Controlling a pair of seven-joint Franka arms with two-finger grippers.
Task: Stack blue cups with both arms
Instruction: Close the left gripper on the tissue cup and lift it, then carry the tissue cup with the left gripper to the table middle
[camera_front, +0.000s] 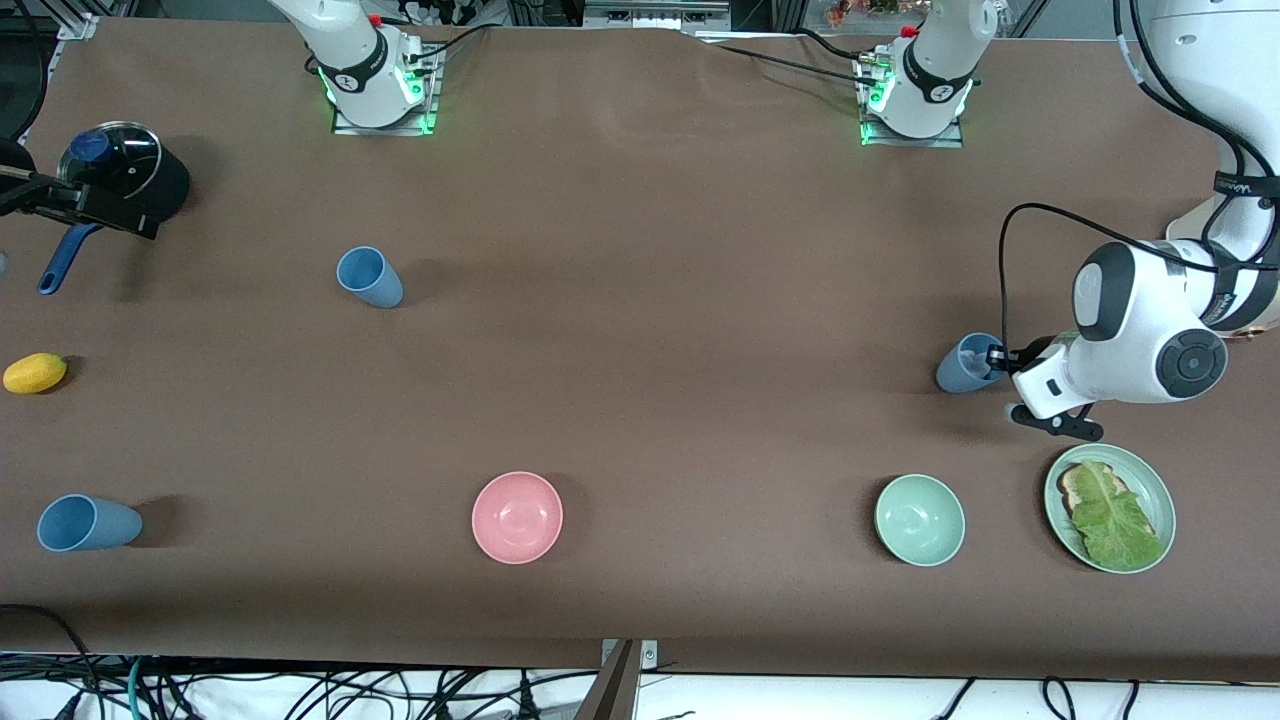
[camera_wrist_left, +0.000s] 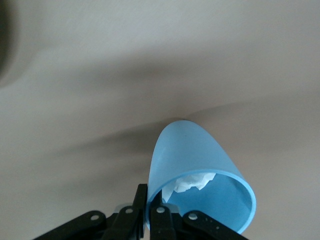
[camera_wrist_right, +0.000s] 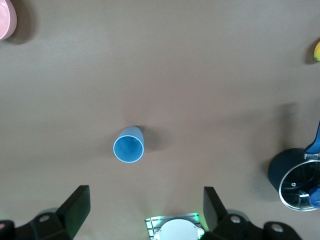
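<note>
Brown table is set with three blue cups. One cup (camera_front: 968, 364) at the left arm's end is pinched by its rim in the left gripper (camera_wrist_left: 148, 212), fingers closed on the wall (likely for carrying). A second (camera_wrist_right: 128, 145) stands near the right base; a third (camera_front: 88, 523) stands nearest the camera. The right gripper (camera_wrist_right: 145, 210) is held high over the second, spread wide, empty.

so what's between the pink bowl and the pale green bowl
Nothing: in the front view only bare brown table runs from the pink bowl to the pale green bowl.
</note>
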